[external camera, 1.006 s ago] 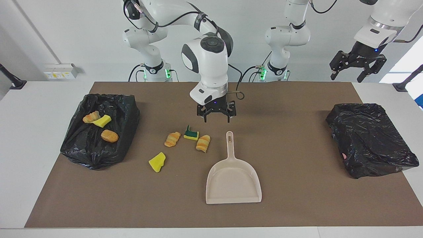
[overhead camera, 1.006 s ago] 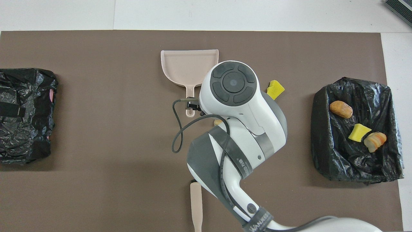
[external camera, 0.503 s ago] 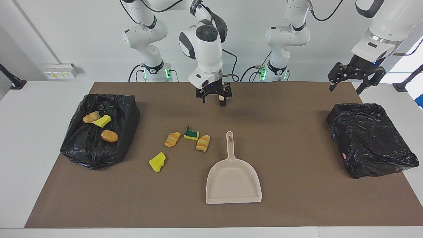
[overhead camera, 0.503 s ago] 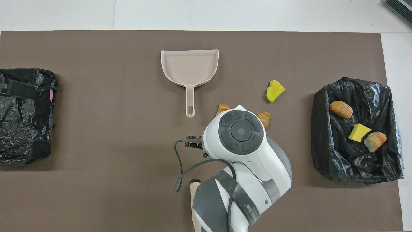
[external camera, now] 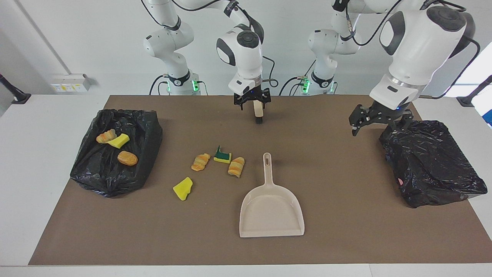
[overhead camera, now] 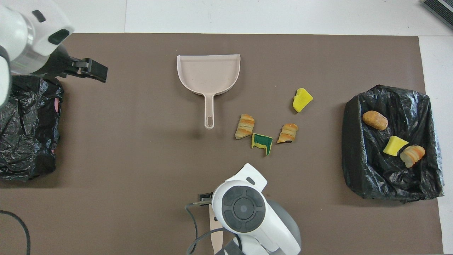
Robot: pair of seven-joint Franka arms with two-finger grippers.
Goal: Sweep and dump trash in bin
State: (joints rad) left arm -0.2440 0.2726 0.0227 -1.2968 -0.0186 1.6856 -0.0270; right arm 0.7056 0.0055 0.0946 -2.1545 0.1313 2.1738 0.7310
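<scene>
A big brown mat (external camera: 338, 231) covers the table. On it, in the middle, lies a flat beige plastic dustpan (external camera: 271, 209) (overhead camera: 208, 72) with its handle pointing toward the robots.

Four bits of trash lie on the mat beside the dustpan handle, toward the right arm's end of the table. Just beside the handle is a striped orange toy croissant (external camera: 236, 166) (overhead camera: 245, 126). Next to it, a little nearer to the robots, is a bent green and yellow sponge piece (external camera: 222, 156) (overhead camera: 262, 141). Then comes a second striped orange toy croissant (external camera: 200, 162) (overhead camera: 288, 133). A yellow sponge chunk (external camera: 183, 188) (overhead camera: 302, 99) lies farther from the robots than these three.

At the right arm's end of the table sits a bin lined with a black plastic bag (external camera: 115, 181) (overhead camera: 371, 177). Three more bits are in it: a striped toy croissant (external camera: 106, 136) (overhead camera: 412, 155), a yellow sponge wedge (external camera: 118, 141) (overhead camera: 394, 145) touching it, and a brown toy bread roll (external camera: 127, 158) (overhead camera: 375, 120).

A second black-bagged bin (external camera: 430, 165) (overhead camera: 28, 134) sits at the left arm's end.

The right gripper (external camera: 251, 103) is over a beige brush (external camera: 258, 112) (overhead camera: 214, 233) near the robots' edge of the mat. Its claw looks open, and I cannot tell if it touches the brush.

The left gripper (external camera: 378, 123) hangs in the air over the edge of the second bin. Its claw is wide open and holds nothing.
</scene>
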